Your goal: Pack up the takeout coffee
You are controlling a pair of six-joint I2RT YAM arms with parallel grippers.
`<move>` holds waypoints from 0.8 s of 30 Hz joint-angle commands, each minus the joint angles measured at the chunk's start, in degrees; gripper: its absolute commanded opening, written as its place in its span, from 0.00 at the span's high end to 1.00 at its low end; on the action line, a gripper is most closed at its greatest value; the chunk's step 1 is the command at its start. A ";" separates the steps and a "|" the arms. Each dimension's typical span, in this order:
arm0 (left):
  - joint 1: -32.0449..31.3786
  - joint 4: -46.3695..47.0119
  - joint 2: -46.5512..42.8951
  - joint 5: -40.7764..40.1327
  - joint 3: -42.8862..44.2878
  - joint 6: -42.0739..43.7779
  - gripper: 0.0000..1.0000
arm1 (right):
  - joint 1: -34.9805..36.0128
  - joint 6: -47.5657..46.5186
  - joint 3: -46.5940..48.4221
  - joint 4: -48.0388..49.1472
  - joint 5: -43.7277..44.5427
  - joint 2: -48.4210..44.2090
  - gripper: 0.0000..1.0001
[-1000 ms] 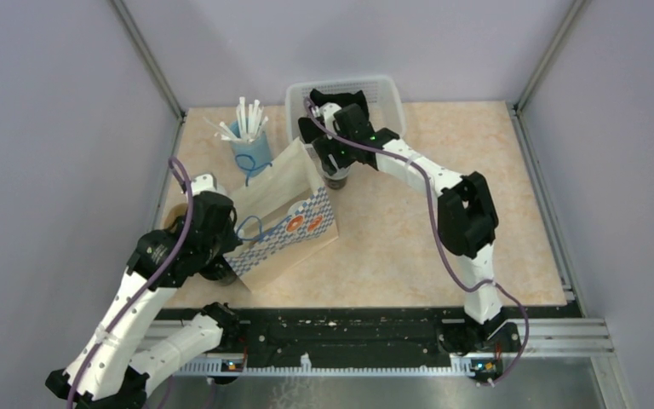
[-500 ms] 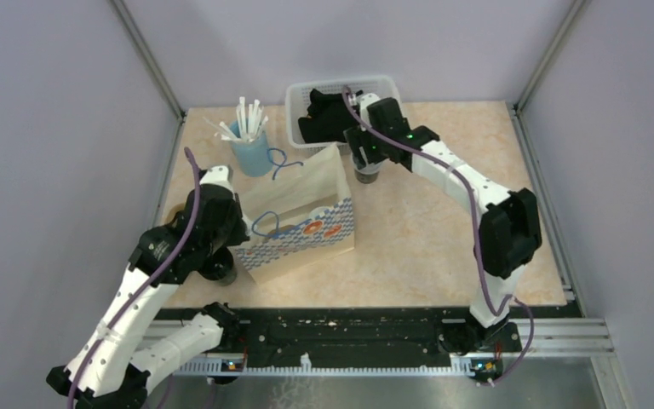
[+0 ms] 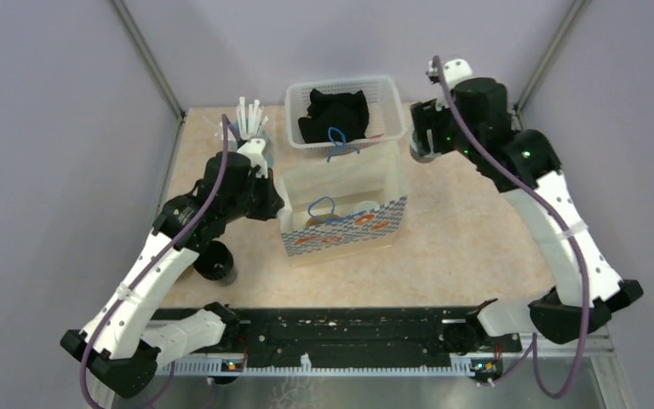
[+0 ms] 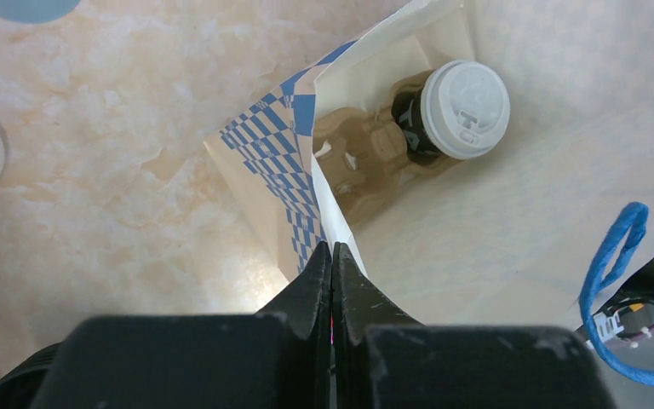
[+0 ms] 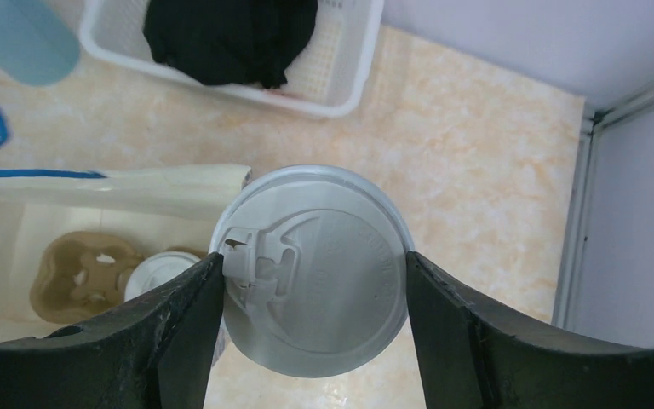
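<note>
My top camera looks down from behind on the whole beige marbled surface [image 3: 460, 247]. Both wrist cameras look down, close, into the blue-checked paper bag [image 3: 345, 237] all three share.

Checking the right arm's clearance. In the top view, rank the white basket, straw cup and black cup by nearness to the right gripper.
1. white basket, back centre, just left of it
2. straw cup, back left
3. black cup, front left

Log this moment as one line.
left end effector: shut on bag rim | right end effector: holding lidded cup beside bag | carrier: inside bag, seated cup in one slot, other slot empty
</note>
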 commanded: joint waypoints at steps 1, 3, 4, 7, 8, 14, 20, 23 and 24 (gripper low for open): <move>0.10 5.76 -1.16 0.89 1.47 -1.16 1.00 | 0.22 -3.31 9.93 -6.08 -4.71 -3.98 0.32; 0.05 5.94 -1.05 0.93 2.16 -0.46 1.00 | 0.30 -4.28 13.36 -6.03 -12.53 -4.14 0.36; 0.05 5.80 -0.84 0.88 2.44 -0.15 1.00 | 0.46 -4.25 14.78 -5.59 -16.96 -4.41 0.36; 0.07 5.74 -0.65 0.93 2.69 1.36 1.00 | 1.04 -2.65 15.21 -2.82 -28.58 -5.25 0.36; 0.12 5.74 -0.67 0.89 2.63 1.89 1.00 | 2.04 -1.82 14.95 -1.84 -32.09 -5.43 0.36; 0.13 11.05 -2.83 1.93 -0.05 5.67 1.00 | 12.69 2.08 8.77 5.30 -35.29 -6.30 0.36; 0.01 18.36 -7.62 2.77 -5.70 8.16 1.00 | 23.02 -3.14 4.07 8.36 -28.89 -2.69 0.37; 0.02 20.11 -10.27 0.96 -8.43 10.06 1.00 | 27.27 -8.33 3.61 7.98 -22.11 -0.57 0.38; 0.05 21.21 -11.22 0.91 -9.64 10.86 1.00 | 28.32 -9.79 3.10 7.93 -20.11 -0.12 0.39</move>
